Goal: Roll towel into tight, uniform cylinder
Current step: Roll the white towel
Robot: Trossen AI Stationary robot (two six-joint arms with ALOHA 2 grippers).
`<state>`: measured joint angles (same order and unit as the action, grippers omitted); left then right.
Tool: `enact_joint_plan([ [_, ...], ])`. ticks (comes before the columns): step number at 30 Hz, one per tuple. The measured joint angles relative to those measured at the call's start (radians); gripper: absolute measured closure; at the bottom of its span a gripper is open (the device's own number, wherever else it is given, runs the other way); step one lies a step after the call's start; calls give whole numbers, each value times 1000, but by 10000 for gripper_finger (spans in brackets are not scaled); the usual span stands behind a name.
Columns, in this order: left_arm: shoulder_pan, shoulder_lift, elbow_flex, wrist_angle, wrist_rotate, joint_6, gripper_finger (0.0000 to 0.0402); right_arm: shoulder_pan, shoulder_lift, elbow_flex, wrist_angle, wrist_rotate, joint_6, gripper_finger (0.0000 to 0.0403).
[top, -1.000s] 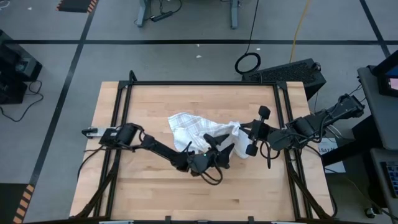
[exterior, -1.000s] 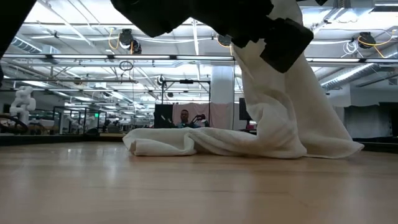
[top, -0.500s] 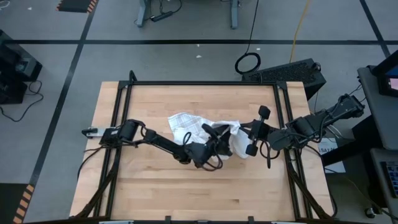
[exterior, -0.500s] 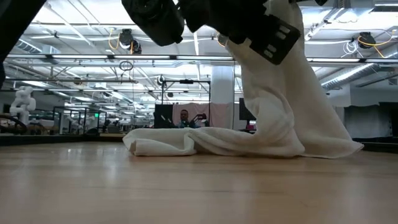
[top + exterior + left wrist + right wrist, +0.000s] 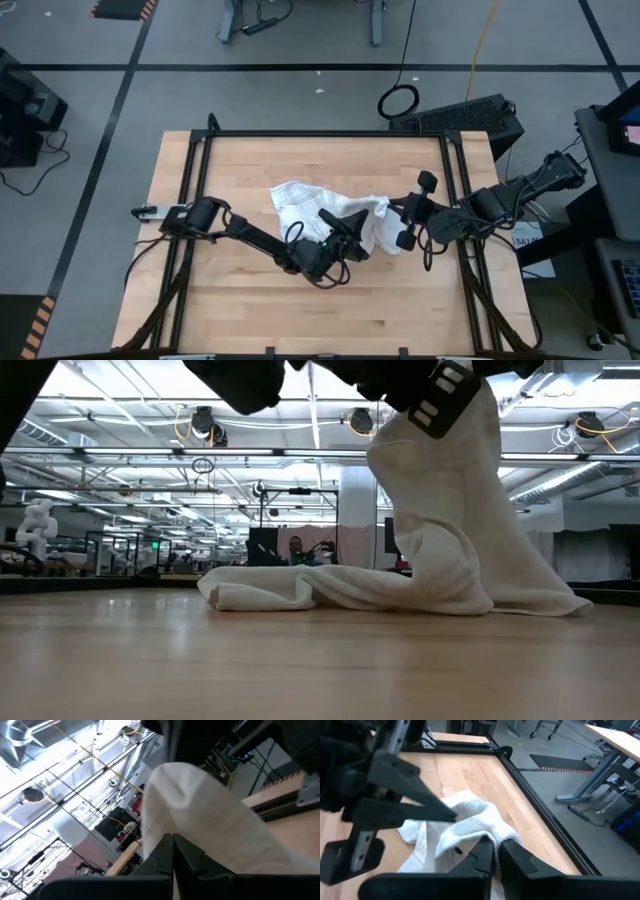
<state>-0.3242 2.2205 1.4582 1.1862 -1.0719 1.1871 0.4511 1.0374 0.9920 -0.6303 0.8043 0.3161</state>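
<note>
Fingers of the left gripper (image 5: pixel 352 222) are pinched together, empty, just in front of the towel (image 5: pixel 312 204), near the table's (image 5: pixel 250 310) middle. Crumpled cloth trails flat toward the far left and rises in a peak on the right, where the right gripper (image 5: pixel 388 222) clamps its raised edge, fingers (image 5: pixel 482 851) nearly touching.

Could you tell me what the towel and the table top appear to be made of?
The towel: thin white woven cloth, probably cotton, since it drapes and folds softly. The table top: light wood with a smooth finish, showing plank seams and grain.
</note>
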Motion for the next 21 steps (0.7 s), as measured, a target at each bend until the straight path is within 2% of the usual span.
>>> enact_joint_plan([
  [6, -13, -13, 0, -33, 4, -53, 399, 0, 5, 0, 49, 1, 24, 387],
  [11, -13, -13, 0, -141, 47, -275, 391, 0, 21, 0, 105, 7, -4, 387],
  [15, -13, -12, 0, -248, 169, -477, 336, 0, 24, 0, 134, 13, -28, 387],
  [21, -13, -13, 0, -267, 159, -537, 220, 0, 24, 0, 138, 35, -33, 387],
])
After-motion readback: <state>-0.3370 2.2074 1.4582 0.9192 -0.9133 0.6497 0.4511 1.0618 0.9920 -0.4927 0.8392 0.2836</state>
